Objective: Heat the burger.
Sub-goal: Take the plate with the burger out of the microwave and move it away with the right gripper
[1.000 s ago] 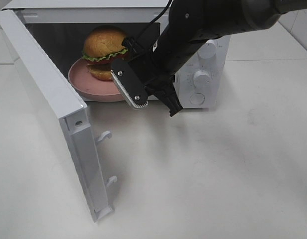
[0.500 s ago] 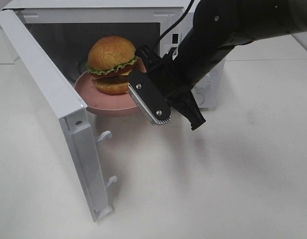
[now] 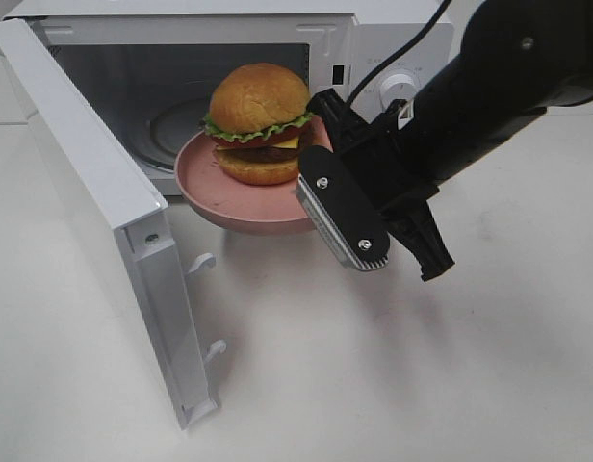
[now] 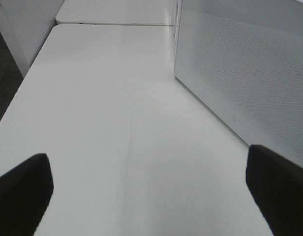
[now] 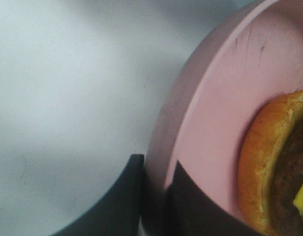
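Observation:
The burger [image 3: 260, 125], with a golden bun, green lettuce and a dark patty, sits on a pink plate [image 3: 219, 188]. My right gripper [image 3: 316, 166] is shut on the plate's right rim and holds it in the air just in front of the open microwave [image 3: 393, 38]. In the right wrist view its gripper [image 5: 156, 167] pinches the plate's rim [image 5: 215, 113] beside the burger [image 5: 274, 167]. My left gripper [image 4: 151, 196] is open over bare table, with nothing between its fingers. It does not show in the exterior high view.
The microwave door [image 3: 85, 183] stands wide open to the left, reaching toward the table's front. A glass turntable [image 3: 176, 125] lies inside the cavity. The control knob [image 3: 402, 87] sits behind my right arm. The left wrist view shows the door's perforated panel [image 4: 250, 73].
My right gripper has drawn the plate with the burger out of the microwave cavity, toward the right and front. The left gripper has not moved.

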### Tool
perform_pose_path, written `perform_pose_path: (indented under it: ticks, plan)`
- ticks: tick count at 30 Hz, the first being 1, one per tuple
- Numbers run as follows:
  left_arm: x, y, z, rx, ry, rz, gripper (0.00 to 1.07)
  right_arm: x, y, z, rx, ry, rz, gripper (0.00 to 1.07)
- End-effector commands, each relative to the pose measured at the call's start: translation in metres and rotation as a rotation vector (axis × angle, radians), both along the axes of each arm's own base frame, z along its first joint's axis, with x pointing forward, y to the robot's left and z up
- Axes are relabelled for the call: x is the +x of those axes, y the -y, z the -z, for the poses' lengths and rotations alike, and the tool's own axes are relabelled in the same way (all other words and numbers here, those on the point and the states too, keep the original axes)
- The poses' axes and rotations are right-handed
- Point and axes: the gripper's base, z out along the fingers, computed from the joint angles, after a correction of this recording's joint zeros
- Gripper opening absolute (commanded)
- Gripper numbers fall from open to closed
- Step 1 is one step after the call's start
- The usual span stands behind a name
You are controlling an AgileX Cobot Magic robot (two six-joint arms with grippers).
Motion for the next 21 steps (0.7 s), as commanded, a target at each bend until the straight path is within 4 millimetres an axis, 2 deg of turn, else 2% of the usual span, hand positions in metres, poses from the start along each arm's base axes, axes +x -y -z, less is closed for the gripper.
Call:
perform_pose_path:
  ticks: [1, 21]
  plan:
    - [-0.003, 0.000, 0.001, -0.002, 0.027, -0.003, 1.00, -0.007, 0.008, -0.014, 0.065, 0.089, 0.033, 0.02]
    - [-0.003, 0.000, 0.001, -0.002, 0.027, -0.003, 1.00, -0.080, 0.058, -0.028, 0.146, 0.152, 0.091, 0.02]
